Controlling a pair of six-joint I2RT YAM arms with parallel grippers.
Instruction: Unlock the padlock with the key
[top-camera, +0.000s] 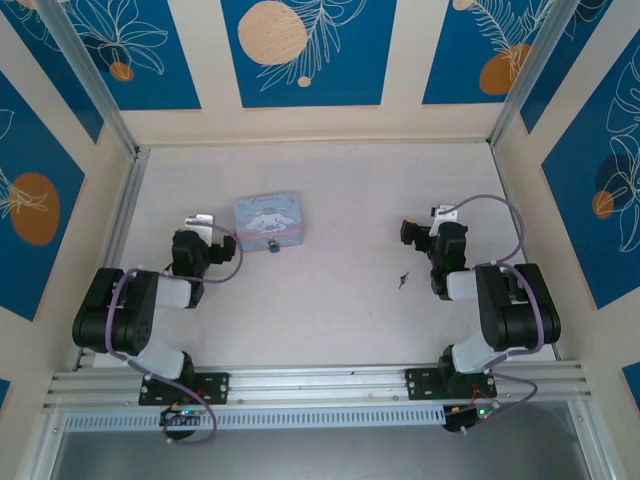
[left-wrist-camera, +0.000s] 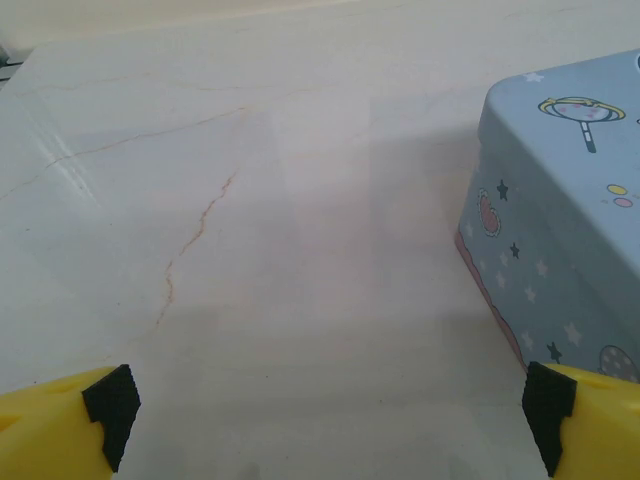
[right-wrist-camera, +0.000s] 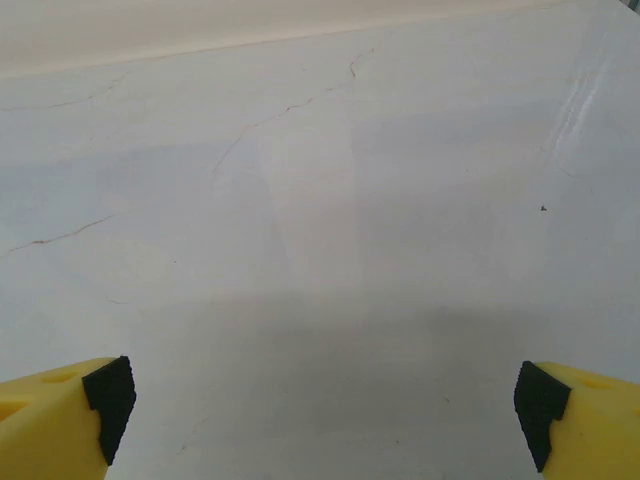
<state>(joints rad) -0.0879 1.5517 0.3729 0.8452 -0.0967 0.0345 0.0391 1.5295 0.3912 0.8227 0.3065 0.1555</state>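
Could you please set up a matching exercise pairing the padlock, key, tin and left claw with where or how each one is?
Things:
1. padlock
2. key
3. tin
4. left claw

Descriptions:
A. open, with the tin on its right
B. pale blue with a cartoon print
C. thin and dark, lying well right of the tin
D. by the tin's near edge

Pairs: 1-D, 2-C, 3-B, 4-A

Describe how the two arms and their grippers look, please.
The left arm and right arm have bulky black joints, white links and looping lilac cables. The left gripper and right gripper have yellow fingers with black pads.
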